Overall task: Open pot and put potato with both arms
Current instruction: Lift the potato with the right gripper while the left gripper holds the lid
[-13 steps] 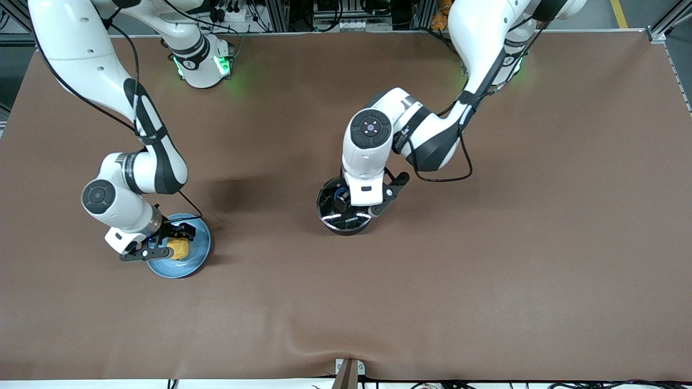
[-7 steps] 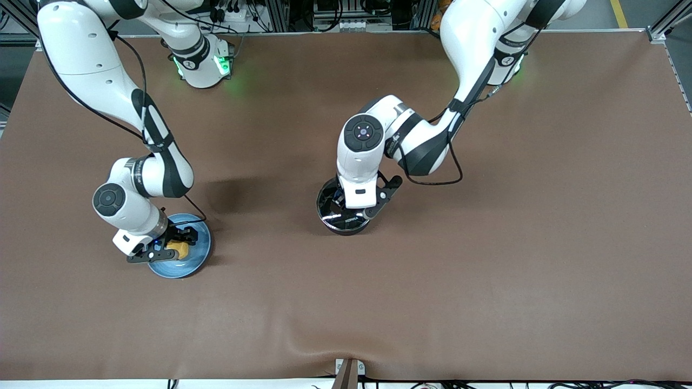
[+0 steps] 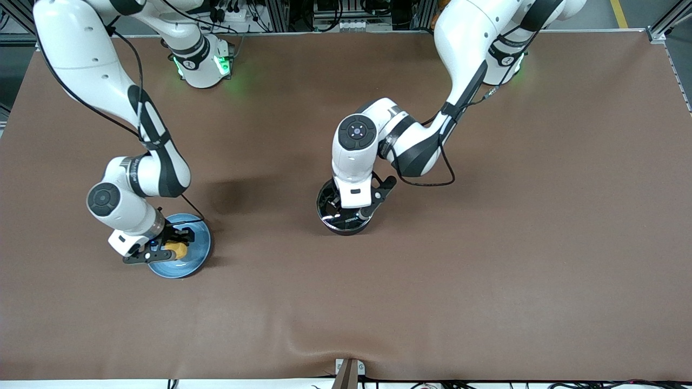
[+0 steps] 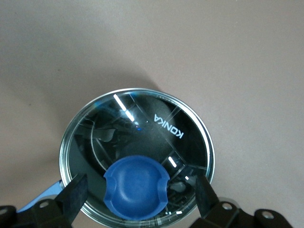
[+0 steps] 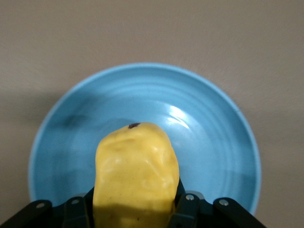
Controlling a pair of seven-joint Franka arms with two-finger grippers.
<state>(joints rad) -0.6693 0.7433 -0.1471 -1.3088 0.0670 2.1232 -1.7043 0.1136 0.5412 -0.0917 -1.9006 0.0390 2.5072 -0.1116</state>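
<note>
The right pincer (image 3: 172, 244) grips the potato (image 5: 135, 173); the left pincer (image 4: 137, 202), open astride the lid knob (image 4: 136, 186), should close next.

Two white arms reach over one brown bench (image 3: 486, 270), each ending in one black pincer, so two pincers in all: the left pincer (image 3: 354, 208) and the right pincer (image 3: 172, 244). On the bench there is one pot (image 3: 327, 208) carrying one glass lid (image 4: 142, 128) with one blue knob (image 4: 136, 186). There is also one blue plate (image 3: 199, 249) (nearer the right arm's end) and one yellow potato (image 5: 135, 175).
</note>
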